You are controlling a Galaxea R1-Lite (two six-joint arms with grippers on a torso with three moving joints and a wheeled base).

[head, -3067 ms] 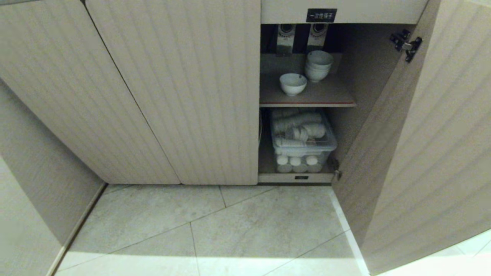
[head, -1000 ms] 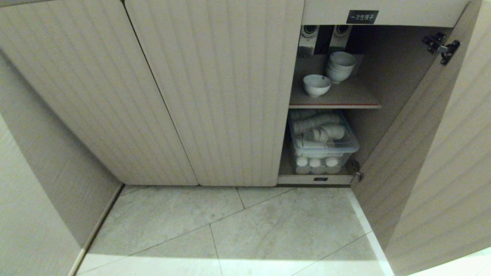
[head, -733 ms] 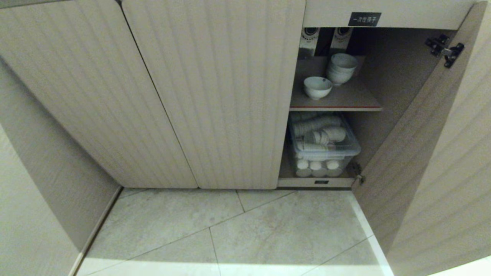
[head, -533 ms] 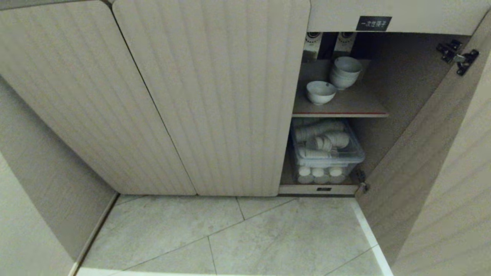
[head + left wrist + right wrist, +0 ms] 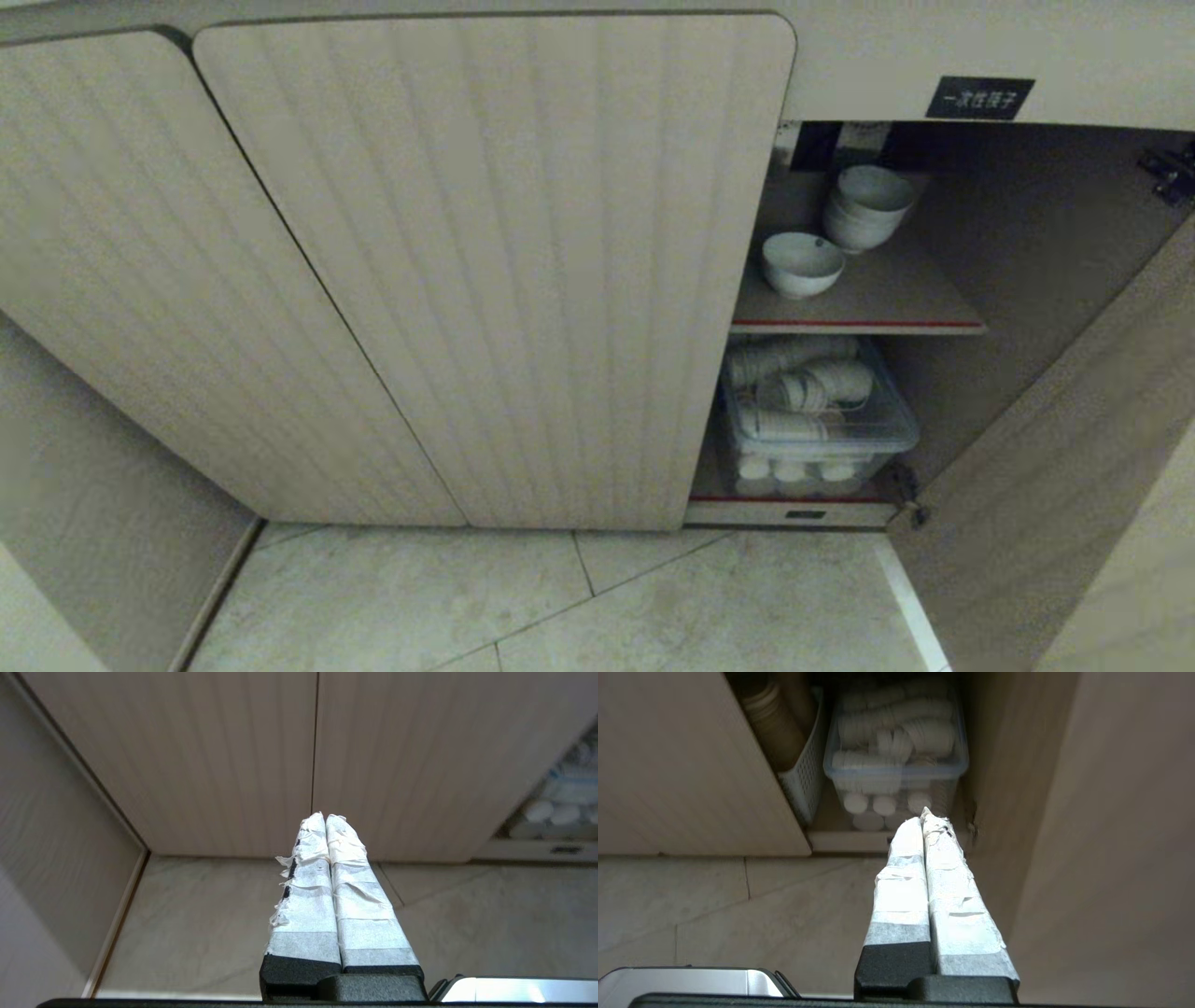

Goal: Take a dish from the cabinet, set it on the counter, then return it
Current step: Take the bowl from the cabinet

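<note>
The cabinet [image 5: 495, 271] stood with its right door [image 5: 1055, 467] swung open and its two left doors closed. On the upper shelf [image 5: 878, 303], a single white bowl [image 5: 802, 263] sat upright near the front edge, with a stack of bowls [image 5: 868, 218] just behind it and to its right, apart from it. A black label [image 5: 979, 97] with white characters sat on the panel above the opening. On the bottom shelf, a clear plastic bin [image 5: 817, 429] held rolls of white cups.

The left hand [image 5: 325, 817] hung low over the tiled floor [image 5: 196, 914], its taped fingers pressed together and holding nothing, pointing at the seam between the two closed doors. The right hand [image 5: 923, 817] was likewise pressed together and empty, its tips aimed at the foot of the open compartment, with the plastic bin straight ahead of it and the open door on its right side. A white slatted basket [image 5: 803, 779] stood just left of the bin. The bowl sat on the shelf above, well apart from both hands.
</note>
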